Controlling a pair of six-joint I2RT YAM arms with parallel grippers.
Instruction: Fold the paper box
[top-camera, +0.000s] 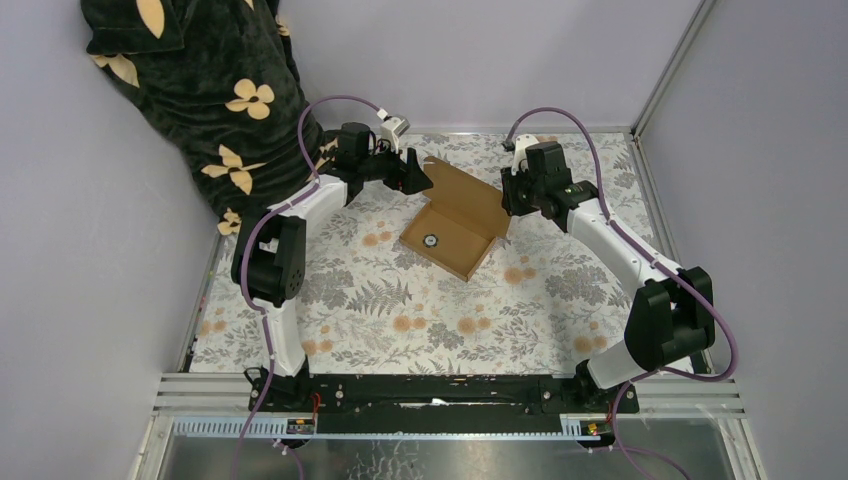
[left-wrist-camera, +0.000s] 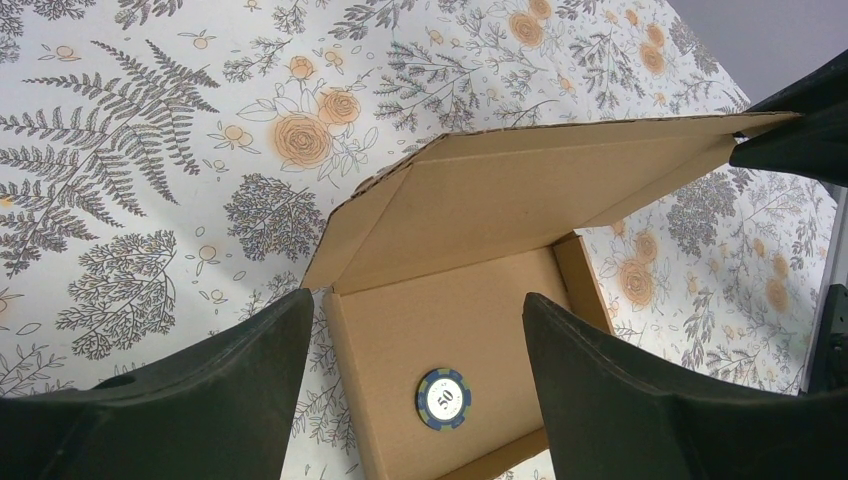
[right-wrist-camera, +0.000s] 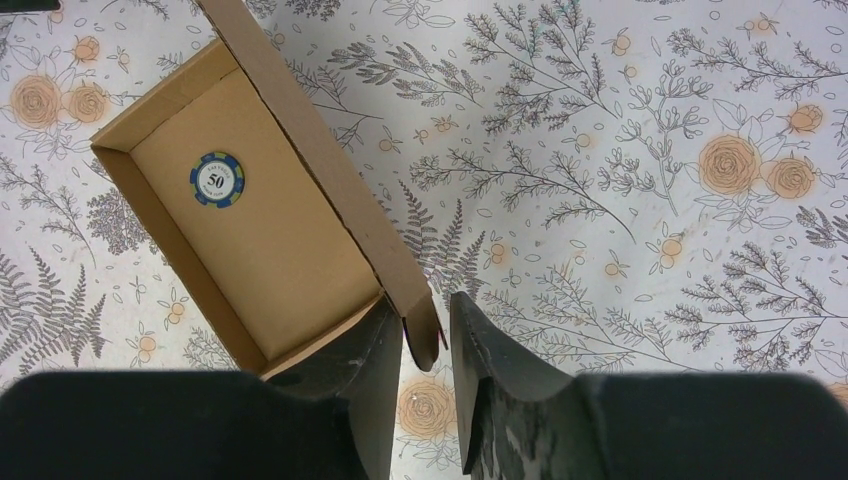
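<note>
At the far left, a dark cloth with yellow flowers (top-camera: 190, 70) hangs over the back corner of the table. The table wears a white tablecloth with grey ferns and orange roses (top-camera: 400, 320).

Next comes the left gripper (top-camera: 410, 172) (left-wrist-camera: 418, 300). It is near the left end of the lid. Its two black fingers (left-wrist-camera: 230, 390) are spread wide. They hold nothing and do not touch the box.

In the middle, toward the back of the table, sits the plain brown cardboard paper box (top-camera: 450, 240) (left-wrist-camera: 450, 330) (right-wrist-camera: 280, 240). It is a shallow tray turned at a slant. Its flat brown lid (top-camera: 465, 185) (left-wrist-camera: 520, 200) (right-wrist-camera: 320, 160) is lifted up along the far side. A small round blue and white poker chip (top-camera: 431, 240) (left-wrist-camera: 444, 398) (right-wrist-camera: 217, 179) lies on the floor of the box.

On the right is the right gripper (top-camera: 512, 205) (right-wrist-camera: 425, 305). Its fingers (right-wrist-camera: 370, 370) are close together. They are closing on the corner tab at the right end of the lid.
</note>
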